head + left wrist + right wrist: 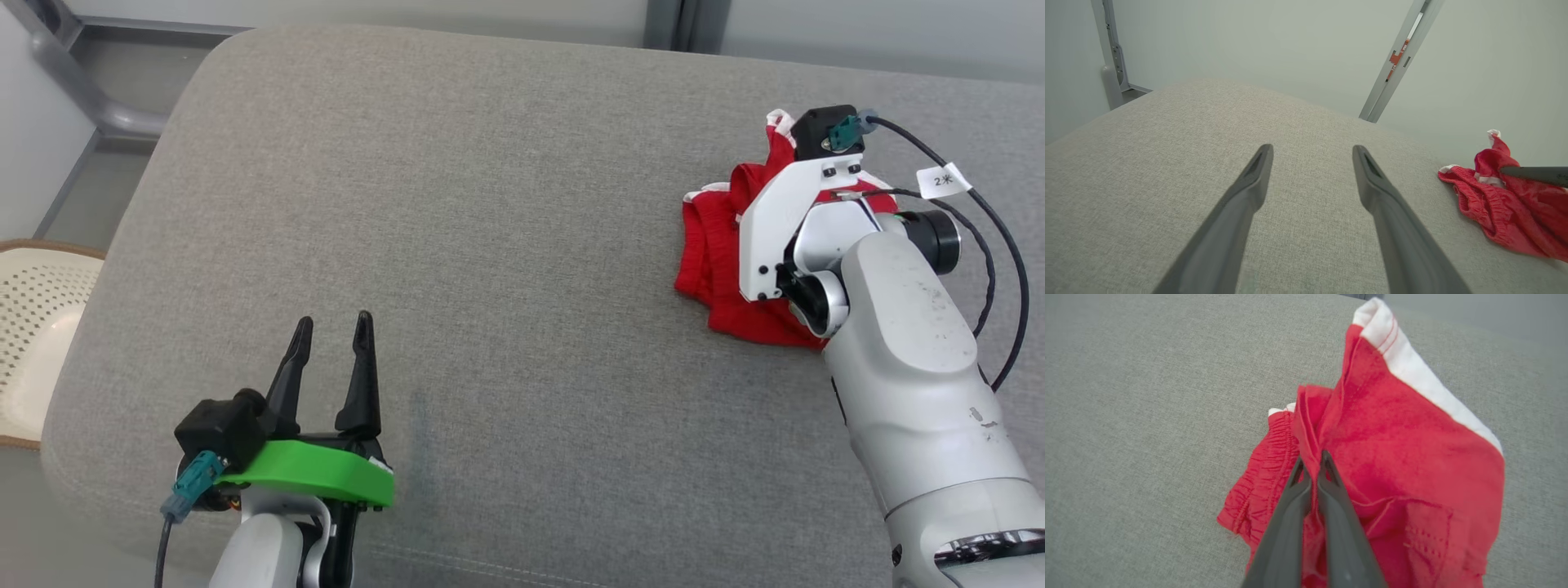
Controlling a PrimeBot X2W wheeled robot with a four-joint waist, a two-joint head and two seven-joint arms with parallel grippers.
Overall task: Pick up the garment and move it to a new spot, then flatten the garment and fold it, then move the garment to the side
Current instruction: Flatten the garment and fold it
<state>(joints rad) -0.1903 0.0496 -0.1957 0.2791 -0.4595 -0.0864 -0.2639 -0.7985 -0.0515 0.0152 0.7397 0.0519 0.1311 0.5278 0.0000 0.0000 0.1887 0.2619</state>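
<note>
Right gripper (1312,457) pinches a red garment (710,245) on a grey cushion (490,204).
The white-trimmed garment lies bunched at the cushion's right side, a raised fold caught between the right jaws. The left gripper (331,322) sits front left, jaws spread, well apart from it.

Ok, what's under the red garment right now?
The red garment lies bunched on the grey cushion, a raised fold pinched in the right gripper. Whatever might lie beneath the cloth is covered, so I cannot tell.
</note>
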